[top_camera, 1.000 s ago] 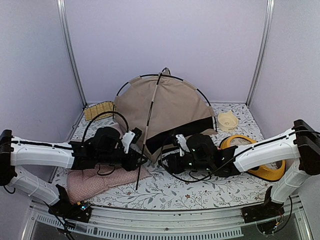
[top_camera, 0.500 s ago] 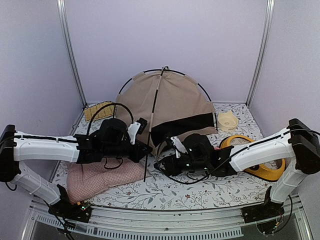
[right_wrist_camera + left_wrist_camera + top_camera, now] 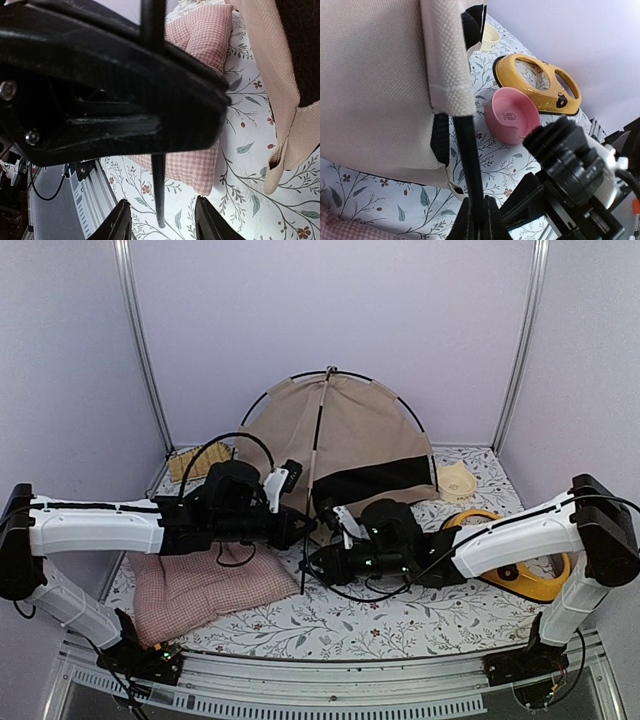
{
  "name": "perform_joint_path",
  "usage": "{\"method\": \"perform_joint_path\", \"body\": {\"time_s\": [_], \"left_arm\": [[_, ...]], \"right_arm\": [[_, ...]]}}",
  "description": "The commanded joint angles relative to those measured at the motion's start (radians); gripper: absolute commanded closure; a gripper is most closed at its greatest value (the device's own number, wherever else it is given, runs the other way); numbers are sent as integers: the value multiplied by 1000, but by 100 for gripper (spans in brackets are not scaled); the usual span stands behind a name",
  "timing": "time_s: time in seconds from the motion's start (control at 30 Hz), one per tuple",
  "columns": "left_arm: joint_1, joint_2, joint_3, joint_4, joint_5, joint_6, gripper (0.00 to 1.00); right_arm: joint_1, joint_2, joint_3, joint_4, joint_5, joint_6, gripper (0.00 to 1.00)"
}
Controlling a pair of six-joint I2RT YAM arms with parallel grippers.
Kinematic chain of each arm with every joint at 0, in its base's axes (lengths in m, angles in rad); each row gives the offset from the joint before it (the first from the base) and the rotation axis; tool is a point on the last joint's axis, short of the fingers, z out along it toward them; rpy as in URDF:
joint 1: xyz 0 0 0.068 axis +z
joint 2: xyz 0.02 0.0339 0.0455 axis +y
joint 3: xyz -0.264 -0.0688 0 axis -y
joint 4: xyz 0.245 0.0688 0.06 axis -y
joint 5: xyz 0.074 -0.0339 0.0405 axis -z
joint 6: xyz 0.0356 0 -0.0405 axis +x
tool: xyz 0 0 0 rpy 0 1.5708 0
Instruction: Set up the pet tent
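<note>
Directly in front of the pet tent [image 3: 350, 435], the left arm [image 3: 100, 530] and right arm [image 3: 500, 545] converge at its black pole [image 3: 303, 580], blocking the middle. Front-left of the tent lies the pink cushion [image 3: 200, 585]; to the tent's right, a yellow holder [image 3: 540, 582] and cream bowl [image 3: 455, 482]. Bare table [image 3: 400, 625] shows farther forward

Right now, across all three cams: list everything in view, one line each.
pet tent: 1, beige with black panel, back centre
tent pole: 1, black, standing in front of the tent
cushion: 1, pink checked, front left
double-bowl stand: 1, yellow, right side
fish-mark bowl: 1, pink, beside the yellow stand
cat-eared bowl: 1, cream, back right
woven mat: 1, tan, back left
table: 1, white floral cover
left gripper: 1, black, shut on tent pole
right gripper: 1, black, open, fingers either side of the pole's lower end
</note>
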Motion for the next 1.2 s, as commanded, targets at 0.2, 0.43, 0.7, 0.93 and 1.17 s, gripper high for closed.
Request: {"method": "perform_joint_path", "body": {"time_s": [0.2, 0.43, 0.7, 0.93, 1.17], "left_arm": [[2, -12, 34, 67, 8, 7, 100], [12, -18, 28, 91, 19, 6, 100], [28, -37, 4, 110, 21, 14, 94], [31, -158, -133, 218, -9, 34, 57], [40, -294, -343, 352, -127, 14, 41]], "right_arm": [[-29, 43, 51, 14, -71, 25, 71], [-28, 57, 75, -5, -84, 24, 73], [-32, 48, 107, -65, -80, 17, 100], [-92, 12, 126, -91, -186, 5, 100], [-131, 17, 170, -108, -313, 10, 100]]}}
